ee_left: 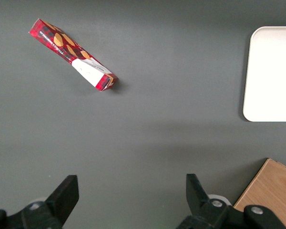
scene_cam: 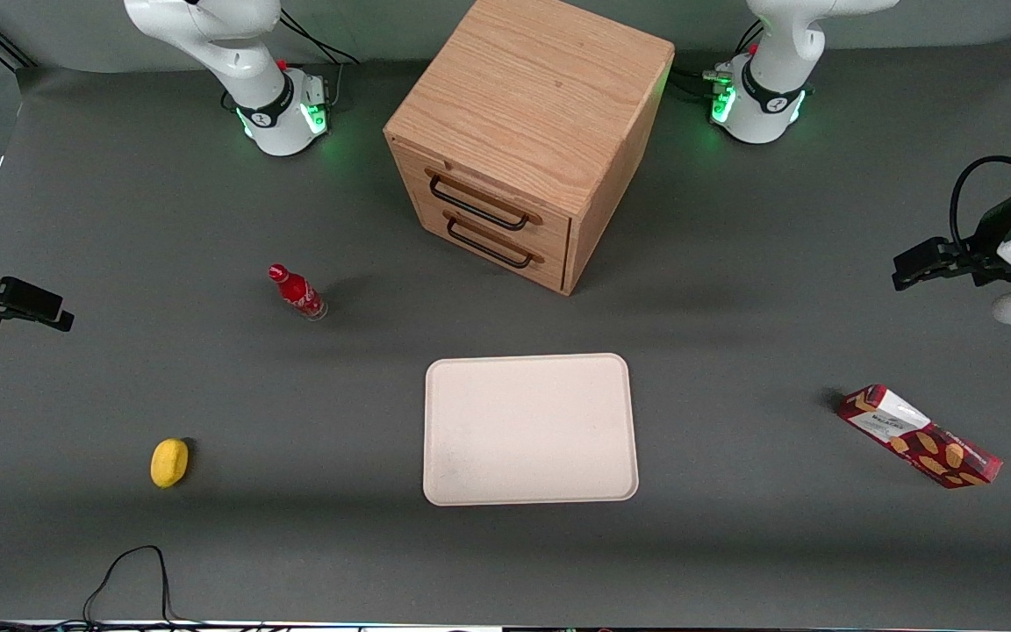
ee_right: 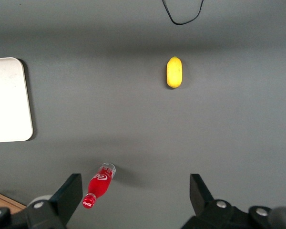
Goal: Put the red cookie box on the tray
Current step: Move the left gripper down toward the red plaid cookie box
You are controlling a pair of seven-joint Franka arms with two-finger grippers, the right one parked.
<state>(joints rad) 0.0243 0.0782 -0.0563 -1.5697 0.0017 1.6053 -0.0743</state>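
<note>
The grey bench (scene_cam: 734,544) is carrying the cookie box (scene_cam: 920,436), lying well apart from the tray (scene_cam: 530,429); the tool (ee_left: 129,198) is hovering above, fingers spread, holding nothing.

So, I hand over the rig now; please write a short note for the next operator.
Gripper: open, holding nothing, raised above the table at the working arm's end.
Cookie box: lying flat on the table at the working arm's end, apart from the tray, untouched.
Tray: nothing on it, in front of the drawer cabinet.
Done: nothing yet.
Left: reach the box, grasp it, carry it to the tray, set it down, release.
</note>
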